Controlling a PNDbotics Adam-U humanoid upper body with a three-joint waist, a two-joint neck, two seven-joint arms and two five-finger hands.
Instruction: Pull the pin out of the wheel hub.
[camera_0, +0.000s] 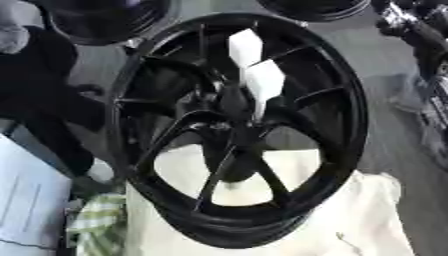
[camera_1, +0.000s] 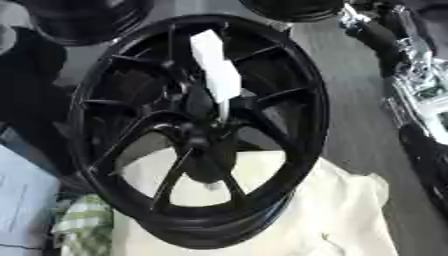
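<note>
Pin in wheel hub (camera_0: 232, 107): unclear, blurred.

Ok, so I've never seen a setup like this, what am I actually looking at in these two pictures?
Both pictures come from one moment, taken by the two eyes of a camera in a humanoid robot's head, looking down at its work. That is why they look nearly the same.

In the middle, a large black spoked wheel stands tilted on a cream cloth. Two white faceted pins stick out of the wheel's hub. Nothing is holding the pins.

The black and silver arm along the right edge is the robot's right arm. The dark shape on the left is a person in dark trousers. I cannot make out either robot hand.

A green and white checked cloth lies at the lower left, and more black wheels sit at the top.
</note>
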